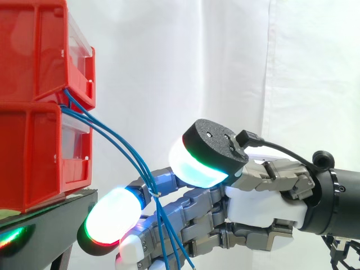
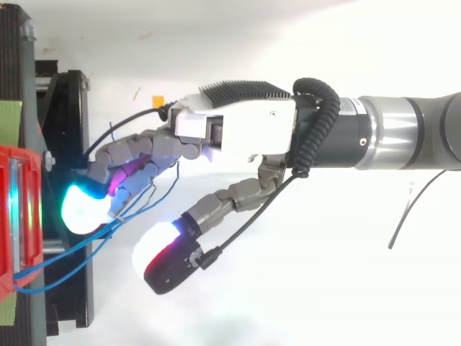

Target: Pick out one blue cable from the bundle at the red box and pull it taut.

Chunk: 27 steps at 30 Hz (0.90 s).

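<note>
Two red bins [image 1: 39,107] are stacked at the left on a black stand [image 1: 50,216]. Several thin blue cables [image 1: 115,138] leave the gap between the bins, sag down to the right and reach my hand [image 1: 253,205]. The hand comes in from the right with its fingers [image 2: 137,162] stretched out toward the bins. The cables kink where they meet the fingers, then their loose ends [image 1: 169,239] hang down across the lower fingers. The thumb [image 1: 205,154] is held high and apart, touching no cable. From above, the blue cables [image 2: 68,252] run slack from the bin [image 2: 14,216] to the glowing fingertips [image 2: 81,207].
A white curtain hangs behind everything. The black stand [image 2: 68,130] and a dark frame [image 2: 14,79] sit just left of the fingertips. A thin loose wire [image 2: 407,209] lies on the white surface at the right, below the arm.
</note>
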Motion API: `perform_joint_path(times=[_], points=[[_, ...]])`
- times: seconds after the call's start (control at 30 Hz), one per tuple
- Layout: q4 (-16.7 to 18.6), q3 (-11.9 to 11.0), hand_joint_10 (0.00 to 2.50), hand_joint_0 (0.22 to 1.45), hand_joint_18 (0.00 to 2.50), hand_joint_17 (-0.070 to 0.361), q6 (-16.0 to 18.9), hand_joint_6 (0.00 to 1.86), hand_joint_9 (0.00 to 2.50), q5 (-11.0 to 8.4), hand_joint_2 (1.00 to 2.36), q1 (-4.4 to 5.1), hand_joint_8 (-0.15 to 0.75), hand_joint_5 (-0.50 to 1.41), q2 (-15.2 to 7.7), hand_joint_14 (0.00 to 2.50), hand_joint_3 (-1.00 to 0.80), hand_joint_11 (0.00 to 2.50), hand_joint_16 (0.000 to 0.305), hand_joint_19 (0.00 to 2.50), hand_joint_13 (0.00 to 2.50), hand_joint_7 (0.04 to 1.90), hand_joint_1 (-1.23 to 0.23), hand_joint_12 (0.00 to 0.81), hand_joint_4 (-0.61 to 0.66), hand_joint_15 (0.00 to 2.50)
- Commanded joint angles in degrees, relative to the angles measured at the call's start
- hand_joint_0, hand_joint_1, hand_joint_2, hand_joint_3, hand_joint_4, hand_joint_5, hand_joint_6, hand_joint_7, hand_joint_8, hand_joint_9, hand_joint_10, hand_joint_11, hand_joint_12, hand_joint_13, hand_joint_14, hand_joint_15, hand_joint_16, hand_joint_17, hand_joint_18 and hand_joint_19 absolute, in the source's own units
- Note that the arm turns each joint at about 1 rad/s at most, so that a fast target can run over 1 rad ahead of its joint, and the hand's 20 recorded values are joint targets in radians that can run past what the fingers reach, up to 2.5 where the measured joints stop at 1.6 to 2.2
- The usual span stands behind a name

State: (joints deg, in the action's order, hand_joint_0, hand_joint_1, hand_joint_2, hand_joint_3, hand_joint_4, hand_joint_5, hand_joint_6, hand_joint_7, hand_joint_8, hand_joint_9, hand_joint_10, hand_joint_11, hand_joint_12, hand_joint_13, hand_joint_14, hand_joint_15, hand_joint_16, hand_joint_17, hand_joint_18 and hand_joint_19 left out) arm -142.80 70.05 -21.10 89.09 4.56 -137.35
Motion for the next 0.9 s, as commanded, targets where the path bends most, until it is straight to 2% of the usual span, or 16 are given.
perform_joint_path(times=[0.0, 0.87], points=[[0.1, 0.0, 0.01, 0.54, 0.52, 0.115, 0.0, 0.5, 0.8, 0.65, 1.0, 0.01, 0.323, -0.14, 0.0, 0.01, -0.5, 0.22, 0.051, 0.62, 0.68, 0.83, -0.65, 0.382, 0.31, 0.32], [0.4, 0.0, 0.01, 0.59, 0.57, 0.113, 1.1, 0.5, 0.86, 0.65, 1.01, -0.34, 0.319, -0.12, 0.0, 0.02, -0.43, 0.28, 0.05, 0.68, 0.77, 0.96, -0.65, 0.381, 0.29, 0.39]])
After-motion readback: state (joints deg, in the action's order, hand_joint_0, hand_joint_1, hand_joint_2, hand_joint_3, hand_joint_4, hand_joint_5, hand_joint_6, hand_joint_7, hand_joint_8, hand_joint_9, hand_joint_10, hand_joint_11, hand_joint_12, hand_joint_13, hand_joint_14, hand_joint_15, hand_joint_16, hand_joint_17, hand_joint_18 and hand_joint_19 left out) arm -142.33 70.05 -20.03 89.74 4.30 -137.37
